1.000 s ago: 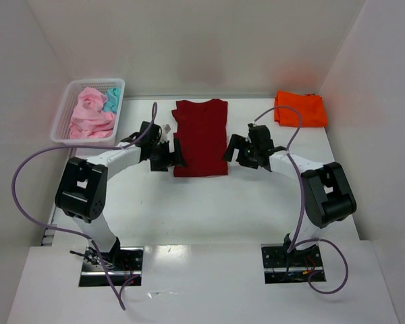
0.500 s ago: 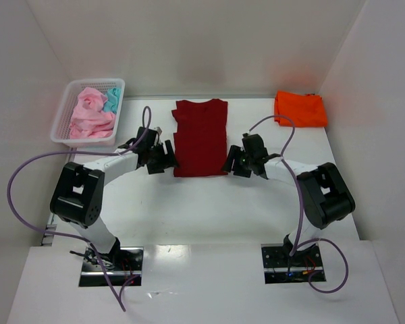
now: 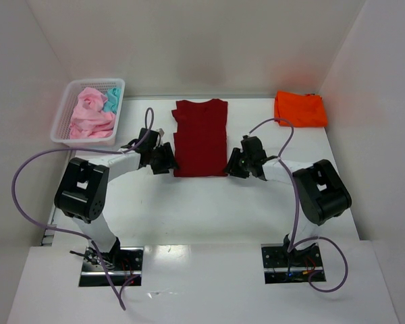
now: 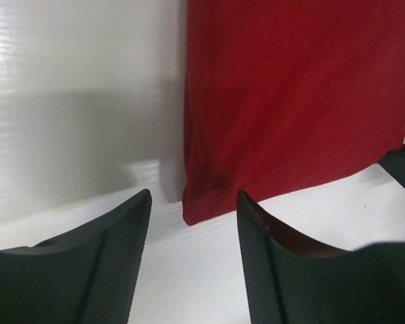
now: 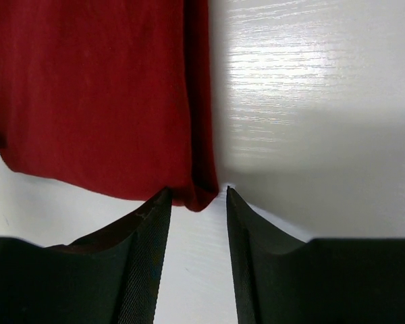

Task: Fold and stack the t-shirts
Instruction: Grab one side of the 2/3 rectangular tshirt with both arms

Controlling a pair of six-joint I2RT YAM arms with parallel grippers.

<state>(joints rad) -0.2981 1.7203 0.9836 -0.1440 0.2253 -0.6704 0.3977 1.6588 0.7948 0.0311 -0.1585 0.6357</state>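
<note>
Two hem corners: dark red t-shirt [image 3: 200,138].
Left gripper [image 4: 194,202]: wide, straddling one.
Right gripper [image 5: 197,196]: narrow gap, corner at tips.
Do: pinch every layer, lift level.

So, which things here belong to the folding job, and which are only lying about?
Belong to the job: dark red t-shirt, orange t-shirt, pink t-shirts, teal t-shirt.
Not part of it: white mesh basket holding the pink and teal ones, white table.

White table [image 3: 209,202]: dark red shirt [image 3: 200,135] flat mid-table, folded orange shirt [image 3: 300,109] far right corner, white mesh basket [image 3: 63,115] far left.
</note>
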